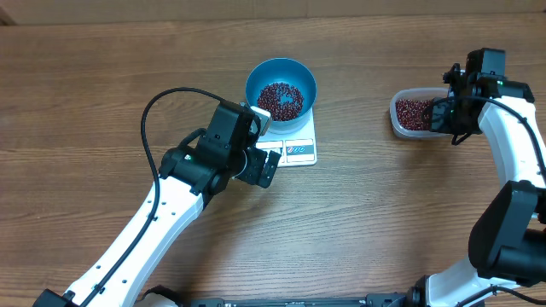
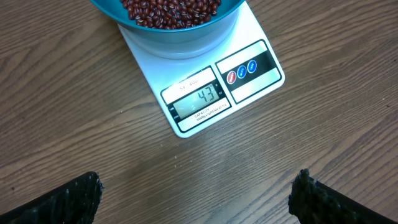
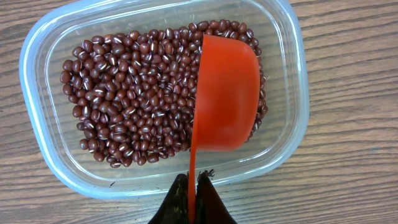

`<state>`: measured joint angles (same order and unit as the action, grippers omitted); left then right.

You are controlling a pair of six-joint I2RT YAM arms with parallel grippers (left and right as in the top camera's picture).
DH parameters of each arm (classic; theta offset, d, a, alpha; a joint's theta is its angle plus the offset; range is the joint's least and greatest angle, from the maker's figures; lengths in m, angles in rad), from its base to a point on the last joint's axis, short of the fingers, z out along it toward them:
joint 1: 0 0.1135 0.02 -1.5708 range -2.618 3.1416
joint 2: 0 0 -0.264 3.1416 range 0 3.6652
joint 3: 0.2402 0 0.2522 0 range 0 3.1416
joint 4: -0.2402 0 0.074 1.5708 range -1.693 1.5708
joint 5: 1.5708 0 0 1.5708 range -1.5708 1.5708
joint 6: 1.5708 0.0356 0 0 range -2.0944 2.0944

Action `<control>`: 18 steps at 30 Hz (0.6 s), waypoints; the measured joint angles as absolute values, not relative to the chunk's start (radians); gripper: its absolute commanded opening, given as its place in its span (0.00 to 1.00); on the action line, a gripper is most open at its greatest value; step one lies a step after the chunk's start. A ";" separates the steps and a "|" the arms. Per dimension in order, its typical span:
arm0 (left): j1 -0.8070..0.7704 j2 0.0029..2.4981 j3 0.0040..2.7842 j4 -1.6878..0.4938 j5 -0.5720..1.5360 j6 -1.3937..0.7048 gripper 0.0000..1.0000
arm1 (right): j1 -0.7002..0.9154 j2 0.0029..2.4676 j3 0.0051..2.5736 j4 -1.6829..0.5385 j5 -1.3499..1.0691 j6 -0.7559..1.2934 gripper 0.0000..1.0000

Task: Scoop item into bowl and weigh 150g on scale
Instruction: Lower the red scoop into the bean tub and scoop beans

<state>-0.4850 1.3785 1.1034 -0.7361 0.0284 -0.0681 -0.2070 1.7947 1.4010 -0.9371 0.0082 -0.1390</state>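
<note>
The blue bowl stands on the white scale and holds a layer of red-brown beans. In the left wrist view the scale has 43 on its display. My left gripper hovers open over bare wood just in front of the scale, holding nothing. My right gripper is shut on the thin handle of an orange scoop. The scoop's cup lies over the beans in the clear tub, its outer side toward the camera. What is inside the cup is hidden.
The clear tub sits at the right of the wooden table, about a hand's width from the scale. The left arm stretches from the front left, and the right arm stands along the right edge.
</note>
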 measured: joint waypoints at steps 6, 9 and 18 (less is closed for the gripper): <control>-0.485 1.378 1.103 -0.736 0.028 -0.068 1.00 | -0.207 1.795 1.401 -0.950 0.008 -0.147 0.04; -0.485 1.378 1.103 -0.736 0.028 -0.068 0.99 | -0.207 1.795 1.401 -0.952 0.008 -0.149 0.04; -0.485 1.378 1.104 -0.736 0.028 -0.068 1.00 | -0.207 1.795 1.401 -0.953 0.008 -0.151 0.04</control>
<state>-0.4850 1.3785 1.1038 -0.7361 0.0284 -0.0681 -0.2070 1.7947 1.4010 -0.9527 0.0078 -0.1513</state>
